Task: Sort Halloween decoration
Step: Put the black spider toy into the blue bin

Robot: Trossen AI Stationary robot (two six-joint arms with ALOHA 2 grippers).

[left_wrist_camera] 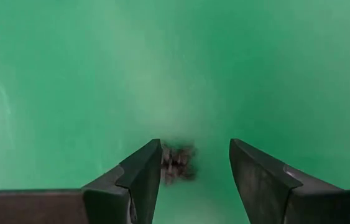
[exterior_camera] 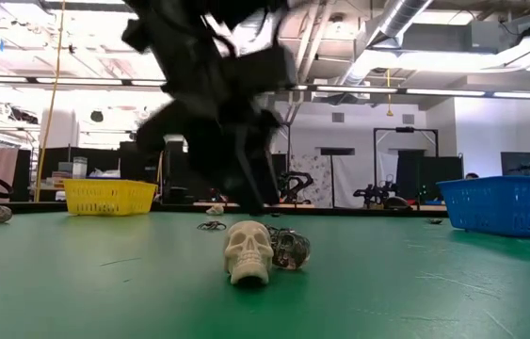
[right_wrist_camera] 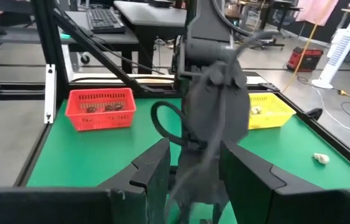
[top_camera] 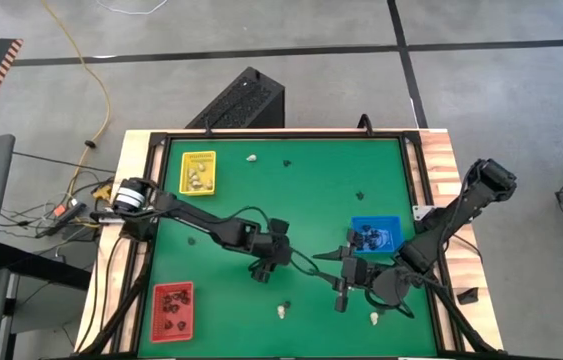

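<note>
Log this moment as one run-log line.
left gripper: open over dark trinket | right gripper: mid-table, open, empty | red tray: dark trinkets

Cream and black trinkets across green mat

Mat: green, smooth, slight sheen; faint scuffs in low view.
Table edge: bare wood, visible grain, w/ black frame.
Trays: yellow, red, blue, all plastic mesh, slight sheen.
Skull: cream, matt, looks moulded plastic, fine surface detail.
Trinket behind it: grey, shiny, metallic look.
Dark trinket betw. left fingers: blurred, material unclear.
Left fingers: dark, smooth, semi-matt, prob. plastic.
Right fingers: same finish.
Floor: smooth grey, concrete-like.
</note>
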